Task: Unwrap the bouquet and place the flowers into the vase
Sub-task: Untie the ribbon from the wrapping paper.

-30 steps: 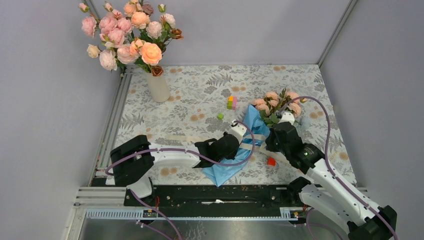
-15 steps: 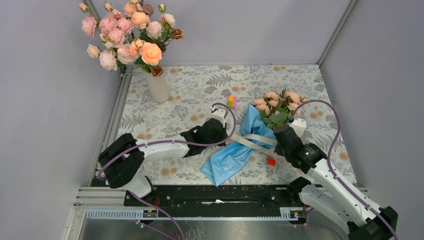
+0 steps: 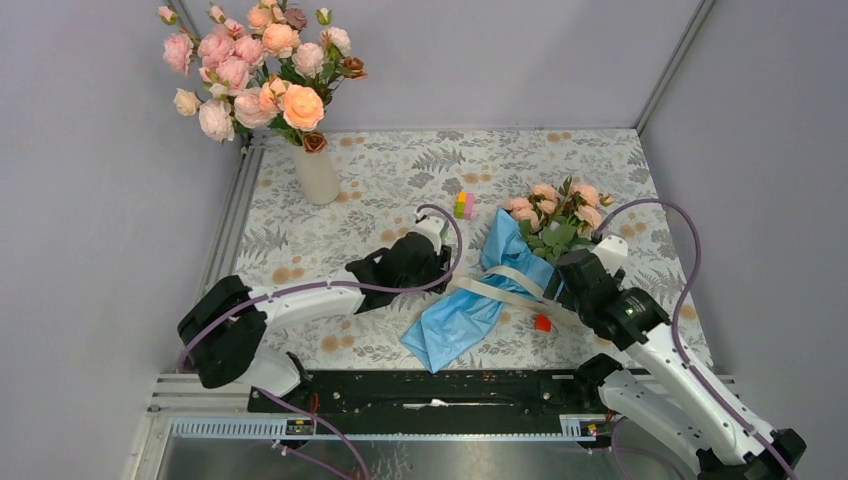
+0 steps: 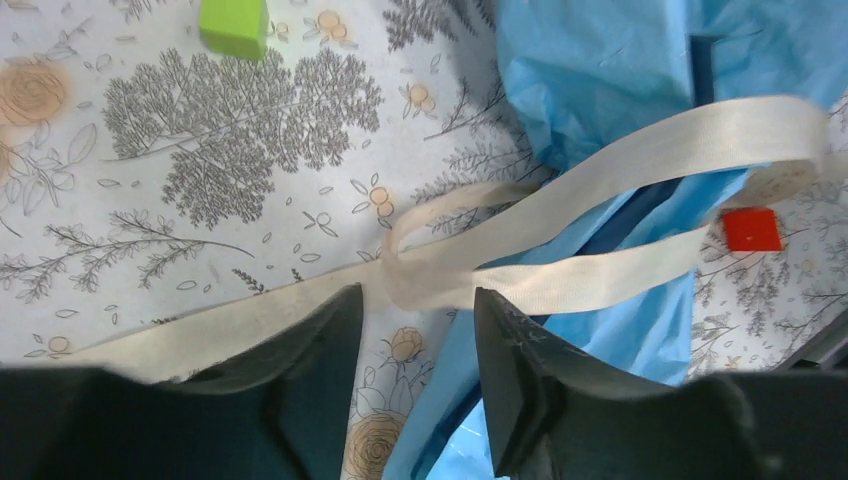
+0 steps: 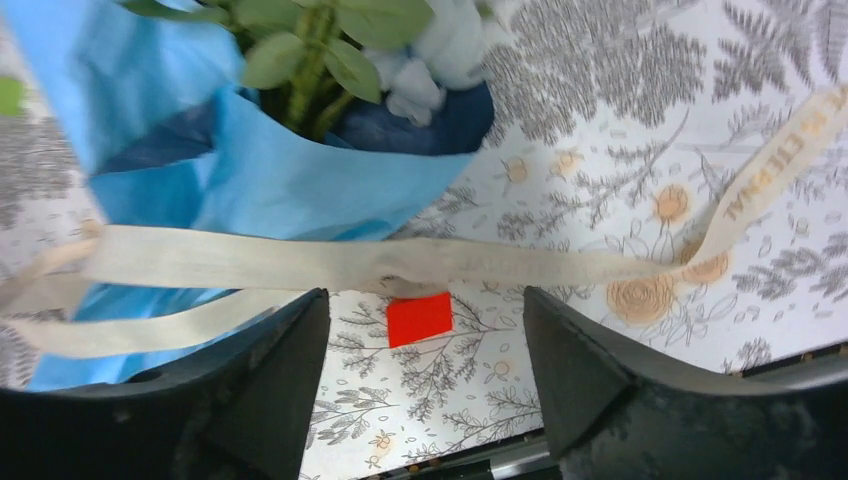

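The bouquet (image 3: 470,300) lies on its side on the floral tablecloth (image 3: 400,180) between the two arms, blooms toward the far right, with its cream ribbon (image 4: 620,160) slack across the blue paper. The left gripper (image 4: 418,298) has its fingers partly apart, straddling the ribbon's loop without pinching it (the strip runs on beneath one finger). The right gripper (image 5: 425,298) gapes wide above the ribbon and a red block (image 5: 419,318), holding nothing. The off-white vase (image 3: 316,172), holding roses (image 3: 260,60), stands well apart at the far left.
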{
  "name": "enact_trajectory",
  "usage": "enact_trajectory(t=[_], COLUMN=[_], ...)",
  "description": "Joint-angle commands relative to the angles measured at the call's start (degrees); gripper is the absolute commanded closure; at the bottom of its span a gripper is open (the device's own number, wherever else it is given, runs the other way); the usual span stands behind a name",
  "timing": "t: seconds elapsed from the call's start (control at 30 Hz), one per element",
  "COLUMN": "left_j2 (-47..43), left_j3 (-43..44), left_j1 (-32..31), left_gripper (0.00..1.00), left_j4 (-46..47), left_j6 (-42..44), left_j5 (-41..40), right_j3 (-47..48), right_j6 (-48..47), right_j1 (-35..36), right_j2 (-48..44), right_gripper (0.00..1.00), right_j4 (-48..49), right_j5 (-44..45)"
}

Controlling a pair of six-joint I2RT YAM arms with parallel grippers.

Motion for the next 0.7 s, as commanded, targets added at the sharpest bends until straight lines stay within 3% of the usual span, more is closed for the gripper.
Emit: enact_trajectory(t=[0.0, 0.1, 0.3, 0.67], left_j2=[-4.8, -6.2, -5.3, 1.9], left_j3=[3.6, 3.4, 4.8, 6.9], left_j1=[0.3, 0.3, -2.8, -10.6], left_gripper=[0.45, 0.33, 0.24, 0.21], left_j4=[0.5, 3.0, 6.6, 10.4], left_j6=[8.0, 11.5, 17.2, 25.4], left_j5=[-0.2, 5.7, 14.6, 5.1], right_j3=[5.3, 7.5, 10.6, 11.5], right_j6=[-9.5, -15.5, -23.6, -29.6], right_j1=[-0.2, -0.2, -0.2, -0.2], right_j2=[-3.3, -2.4, 5.7, 19.3], right_gripper=[0.2, 0.16, 0.16, 0.13], right_j4=[2.7, 5.7, 10.7, 19.1], right_j5=[-3.9, -11.4, -25.7, -26.7])
